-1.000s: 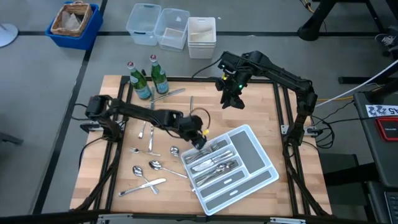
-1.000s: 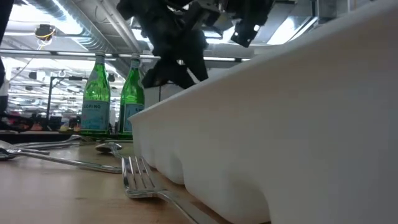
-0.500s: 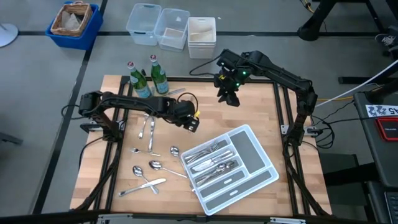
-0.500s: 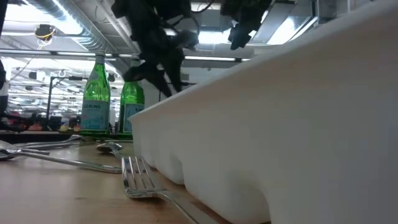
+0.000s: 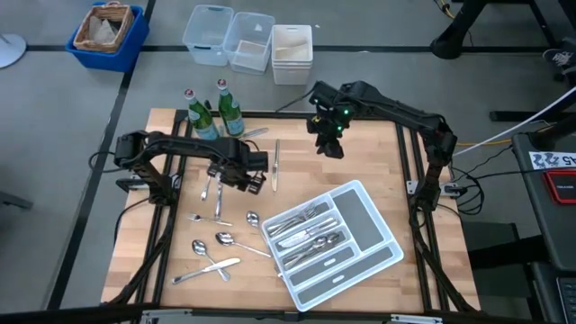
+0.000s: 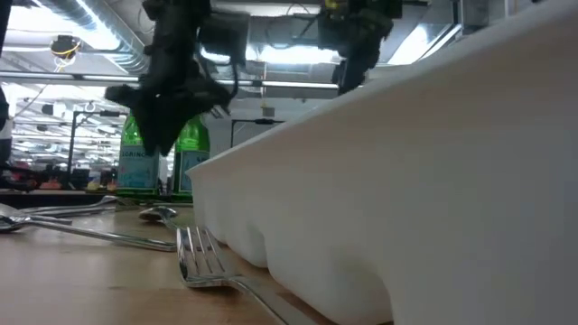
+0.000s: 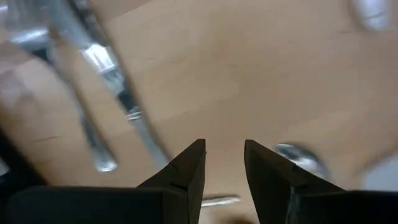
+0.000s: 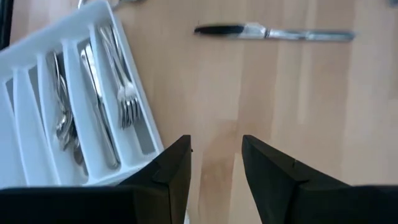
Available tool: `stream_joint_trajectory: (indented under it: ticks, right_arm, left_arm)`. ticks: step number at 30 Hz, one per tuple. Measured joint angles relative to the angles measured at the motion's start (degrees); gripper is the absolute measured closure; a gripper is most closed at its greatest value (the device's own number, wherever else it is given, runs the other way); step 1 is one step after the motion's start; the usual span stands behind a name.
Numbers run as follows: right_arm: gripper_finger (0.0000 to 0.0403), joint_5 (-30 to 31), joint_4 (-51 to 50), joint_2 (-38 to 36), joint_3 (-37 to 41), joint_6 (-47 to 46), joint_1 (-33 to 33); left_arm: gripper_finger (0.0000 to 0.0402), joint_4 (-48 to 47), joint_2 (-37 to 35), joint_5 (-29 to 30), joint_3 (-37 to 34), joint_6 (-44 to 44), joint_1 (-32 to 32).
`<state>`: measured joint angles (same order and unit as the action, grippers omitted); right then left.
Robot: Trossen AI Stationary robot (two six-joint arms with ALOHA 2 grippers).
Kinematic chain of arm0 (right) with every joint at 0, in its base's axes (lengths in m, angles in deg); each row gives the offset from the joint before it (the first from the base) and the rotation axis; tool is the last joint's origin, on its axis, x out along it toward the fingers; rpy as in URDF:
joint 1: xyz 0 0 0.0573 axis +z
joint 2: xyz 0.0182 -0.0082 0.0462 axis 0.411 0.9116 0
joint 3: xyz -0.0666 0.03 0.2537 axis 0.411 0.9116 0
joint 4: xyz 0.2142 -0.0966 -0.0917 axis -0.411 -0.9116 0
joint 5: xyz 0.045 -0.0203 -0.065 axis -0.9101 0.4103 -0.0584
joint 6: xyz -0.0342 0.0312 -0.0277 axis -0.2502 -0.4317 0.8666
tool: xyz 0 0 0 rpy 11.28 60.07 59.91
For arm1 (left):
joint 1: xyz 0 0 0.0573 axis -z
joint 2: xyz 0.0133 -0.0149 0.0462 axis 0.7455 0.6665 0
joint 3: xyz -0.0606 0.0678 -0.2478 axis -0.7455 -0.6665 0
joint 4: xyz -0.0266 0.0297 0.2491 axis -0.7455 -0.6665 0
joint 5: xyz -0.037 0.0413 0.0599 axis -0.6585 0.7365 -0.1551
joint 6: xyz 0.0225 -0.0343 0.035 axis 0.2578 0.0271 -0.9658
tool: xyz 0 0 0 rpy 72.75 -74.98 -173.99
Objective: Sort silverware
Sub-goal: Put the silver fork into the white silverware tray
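The silverware is shiny metal. Some of it lies in the slots of the white divided tray [image 5: 364,216], which rests on the wooden table at the near right. Loose pieces lie flat on the wood: a knife [image 5: 276,164], two pieces [image 5: 216,193] and several spoons and knives [image 5: 220,247] at the near left. My left gripper [image 5: 251,180] hangs open over bare wood between the knife and the loose pieces, pointing down, with nothing between its fingers [image 7: 224,163]. My right gripper [image 5: 327,144] hovers open above the far middle of the table, empty [image 8: 216,155].
Two green glass bottles [image 5: 209,115] stand at the table's far left edge. Beyond the table are clear plastic bins [image 5: 247,40] and a blue basket [image 5: 108,31]. A fork [image 6: 203,262] lies close against the tray's wall [image 6: 379,208] in the low view.
My left gripper has left the tray's far left corner and travelled toward the table's left edge, tipping until its fingers point straight down. My right gripper has sunk a little over the far middle of the table.
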<state>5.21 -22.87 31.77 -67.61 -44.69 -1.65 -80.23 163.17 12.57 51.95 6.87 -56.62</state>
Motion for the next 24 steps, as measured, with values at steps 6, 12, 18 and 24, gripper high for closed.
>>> stream_joint_trajectory:
  ticks: [6, 12, 18, 24]
  right_arm:
    - [0.0256, 0.0, 1.0, 0.0, 5.6, 0.1, 0.0]
    - [0.0256, 0.0, 1.5, 0.0, 8.0, 0.1, 0.0]
    - [0.0256, 0.0, 3.4, 0.0, 8.1, 0.0, 0.0]
    - [0.0256, -0.1, 7.3, 0.0, 8.1, -0.2, 0.0]
  left_arm:
    - [0.03, -1.1, 0.0, 0.0, -3.5, -1.3, -3.3]
    - [0.03, -1.6, -0.3, 0.2, -4.4, -6.5, -8.2]
    - [0.03, -8.0, -2.2, 0.9, -4.4, -12.6, -12.2]
    - [0.03, -8.0, -7.0, 2.4, -10.1, -12.7, -16.8]
